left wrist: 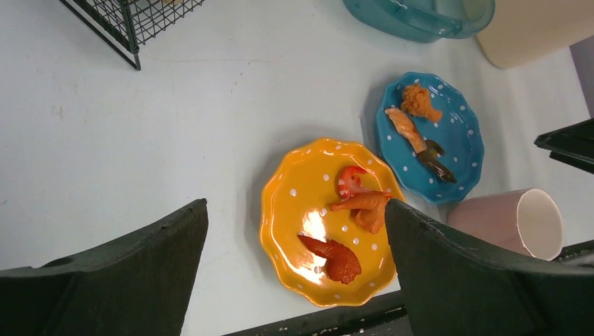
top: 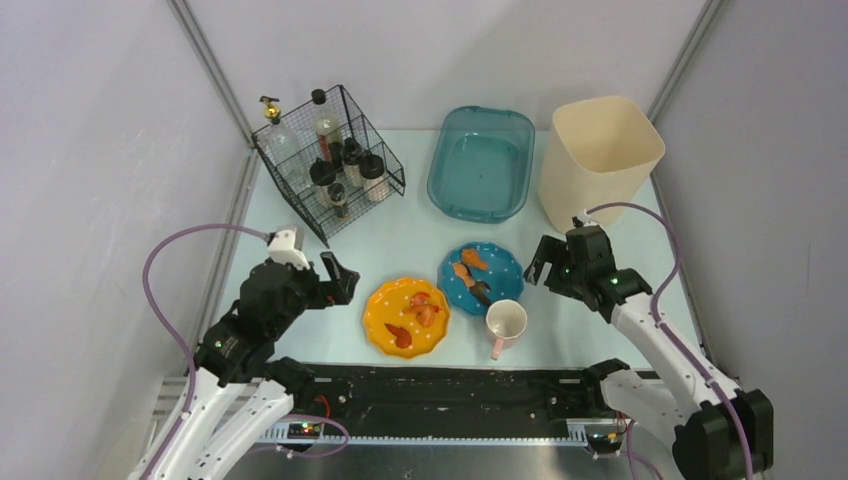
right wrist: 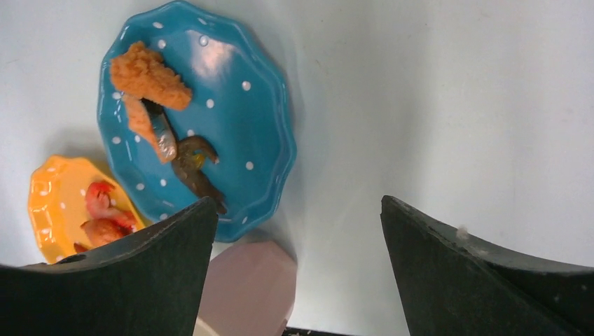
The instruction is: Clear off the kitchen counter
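Backdrop: plain pale walls with metal corner posts close in the workspace on three sides.
Kitchen counter point(top: 405, 240): pale mint-blue tabletop, smooth and matt, running from the black front rail to the far wall and under every item.
Counter handling: judged rigid and fixed, so there is nothing to grip on it. Clearing it means lifting off what stands on it, and the smooth top would let dishes slide if pushed.
Far row: wire basket point(top: 335, 160) of bottles at far left, teal plastic tub point(top: 481, 165) in the far middle, cream bin point(top: 600, 155) at far right.
Near row: orange plate point(top: 406, 317) with red and orange scraps. Just to its right and slightly farther is the blue plate point(top: 481, 278) with fried scraps, and the pink mug point(top: 505, 325) stands just beside both.
Dish handling: the plates look glazed, so probably hard, slick and breakable, best pinched at the scalloped rim. The mug offers its rim or handle. The scraps look soft.
Left gripper point(top: 345, 280): jaws apart and empty, raised just left of the orange plate.
Right gripper point(top: 543, 265): jaws apart and empty, above bare counter just right of the blue plate.
Progress: judged barely begun.
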